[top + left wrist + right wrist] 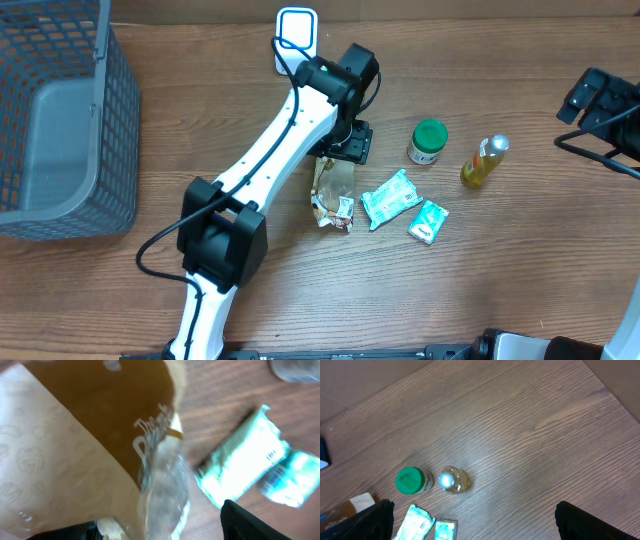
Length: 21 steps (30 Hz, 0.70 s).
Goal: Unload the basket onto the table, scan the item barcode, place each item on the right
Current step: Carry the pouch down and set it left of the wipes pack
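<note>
The grey mesh basket (pixel 118 130) stands at the table's left edge, well apart from every item. The brown snack bag (pixel 333 190) is in the air over mid-table, at the left gripper (pixel 160 527), whose fingers (pixel 250 522) stand wide with the right one clear of the bag. Beside the bag lie two teal packets (pixel 390 198). A green-lidded jar (pixel 428 140) is capped, and an upright bottle (pixel 484 162) holds yellow liquid. The right gripper (pixel 480 522) hangs spread wide, holding nothing.
</note>
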### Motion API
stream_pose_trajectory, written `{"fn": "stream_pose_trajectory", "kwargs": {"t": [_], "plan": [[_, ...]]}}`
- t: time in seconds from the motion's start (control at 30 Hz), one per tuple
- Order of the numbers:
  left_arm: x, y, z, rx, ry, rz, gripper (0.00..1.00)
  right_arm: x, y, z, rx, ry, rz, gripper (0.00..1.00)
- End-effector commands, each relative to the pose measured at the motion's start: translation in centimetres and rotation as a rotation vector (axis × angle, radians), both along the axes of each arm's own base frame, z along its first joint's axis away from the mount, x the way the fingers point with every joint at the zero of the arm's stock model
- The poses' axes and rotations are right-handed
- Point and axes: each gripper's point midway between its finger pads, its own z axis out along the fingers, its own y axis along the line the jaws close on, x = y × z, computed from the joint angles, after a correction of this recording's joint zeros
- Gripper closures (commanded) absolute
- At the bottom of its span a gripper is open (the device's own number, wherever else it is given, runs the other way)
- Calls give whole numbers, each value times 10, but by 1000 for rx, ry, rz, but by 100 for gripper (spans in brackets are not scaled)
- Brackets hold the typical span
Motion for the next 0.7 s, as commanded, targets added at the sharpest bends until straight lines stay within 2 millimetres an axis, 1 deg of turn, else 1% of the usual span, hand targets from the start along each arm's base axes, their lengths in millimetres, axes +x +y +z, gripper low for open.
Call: {"fn": "stream_pose_trajectory", "kwargs": {"t": [0.0, 0.07, 0.23, 0.27, 0.37, 0.47, 0.67], "plan": [[-16, -9, 20, -67, 36, -2, 27, 0, -1, 2, -5, -5, 0, 0], [-22, -8, 9, -28, 53, -12, 27, 0, -1, 2, -5, -5, 0, 0], [-34, -15, -22, -5, 70, -54, 27, 0, -1, 2, -5, -5, 0, 0], [-35, -12, -29, 18, 66, -59, 27, 0, -1, 2, -6, -5, 0, 0], [-34, 6, -41, 117, 47, -52, 26, 0, -1, 2, -5, -5, 0, 0], [-31, 22, -41, 190, 27, 11, 29, 0, -1, 2, -6, -5, 0, 0], [-15, 15, -13, 129, -71, 12, 28, 0, -1, 2, -6, -5, 0, 0]]}}
